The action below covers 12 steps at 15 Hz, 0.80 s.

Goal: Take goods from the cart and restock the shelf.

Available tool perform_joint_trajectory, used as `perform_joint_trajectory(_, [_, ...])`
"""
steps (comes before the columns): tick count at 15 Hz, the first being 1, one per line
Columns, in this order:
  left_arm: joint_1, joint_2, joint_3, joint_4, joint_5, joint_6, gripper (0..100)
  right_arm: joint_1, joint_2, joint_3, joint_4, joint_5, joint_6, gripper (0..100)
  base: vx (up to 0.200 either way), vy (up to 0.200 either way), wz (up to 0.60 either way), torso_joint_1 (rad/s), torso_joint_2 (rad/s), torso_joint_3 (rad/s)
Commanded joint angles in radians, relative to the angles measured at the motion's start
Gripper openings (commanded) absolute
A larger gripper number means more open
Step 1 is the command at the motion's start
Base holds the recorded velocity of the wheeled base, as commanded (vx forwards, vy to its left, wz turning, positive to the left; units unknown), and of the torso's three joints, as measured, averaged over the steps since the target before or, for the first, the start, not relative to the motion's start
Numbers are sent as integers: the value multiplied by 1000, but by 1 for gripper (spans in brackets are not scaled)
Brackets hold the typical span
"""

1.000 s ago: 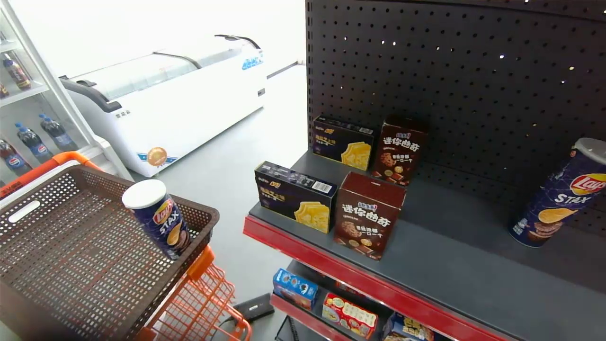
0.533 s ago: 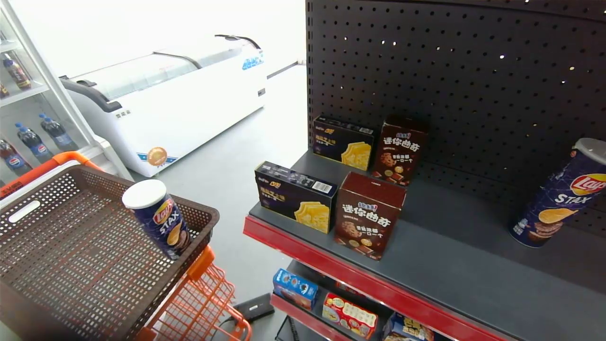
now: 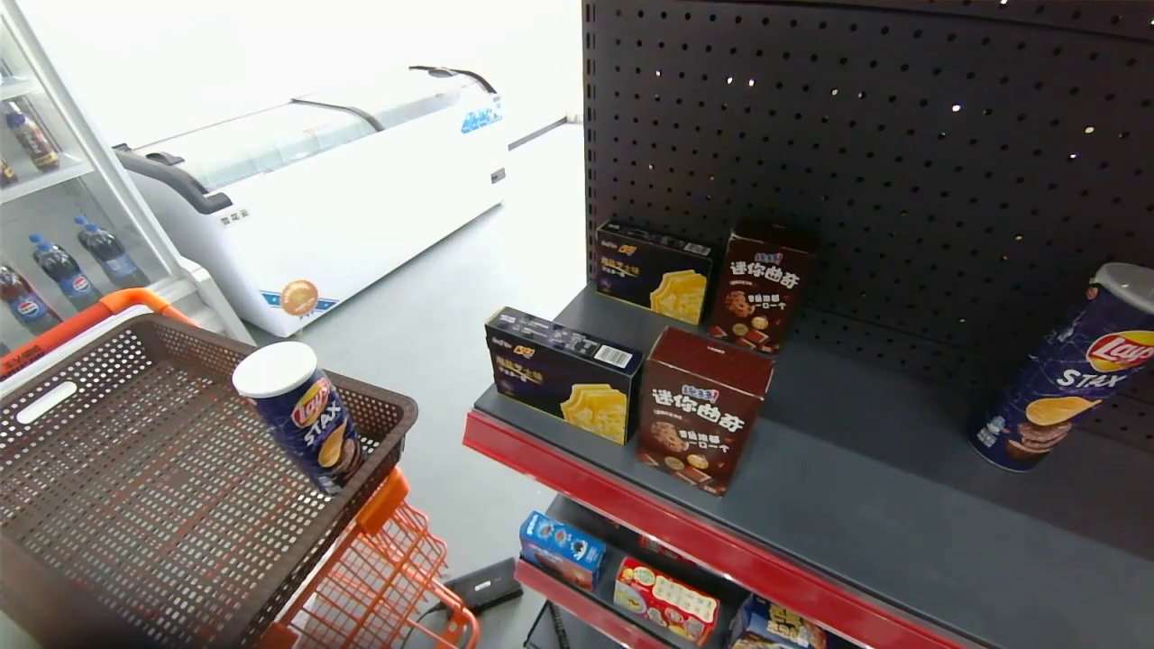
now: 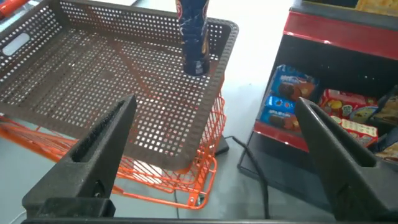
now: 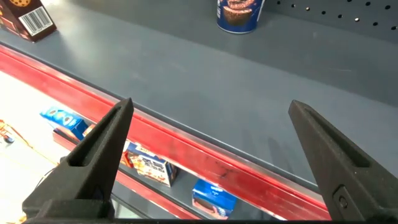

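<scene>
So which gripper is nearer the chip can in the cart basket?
Left. The left gripper hangs open facing the basket that holds the chip can; the right gripper hangs open over the shelf, apart from it.

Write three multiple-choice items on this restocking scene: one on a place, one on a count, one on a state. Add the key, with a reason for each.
1. The chip can on the robot's left stands:
A. in the brown basket
B. on the grey shelf
C. in the left gripper

2. How many boxes stand on the grey shelf?
A. two
B. four
C. six

3. The left gripper is:
A. open, holding nothing
B. shut on the chip can
C. shut on a box

Key:
1 A: the can stands upright in the basket's corner nearest the shelf.
2 B: two dark blue boxes and two brown ones are there.
3 A: its fingers are spread wide with nothing between them.
</scene>
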Motion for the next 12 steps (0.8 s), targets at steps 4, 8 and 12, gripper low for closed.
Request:
perform_joint_trajectory(4, [53, 515, -40, -209, 2, -26, 100, 0, 0, 0, 0, 0, 0, 100, 0, 0, 0, 0, 0, 0])
perform_joint_trajectory(8, [102, 774, -106, -249, -24, -21, 100, 0, 0, 0, 0, 1, 0, 100, 0, 0, 0, 0, 0, 0])
perform_joint_trajectory(12, [102, 1035, -72, -694, -26, -15, 100, 0, 0, 0, 0, 1, 0, 100, 0, 0, 0, 0, 0, 0])
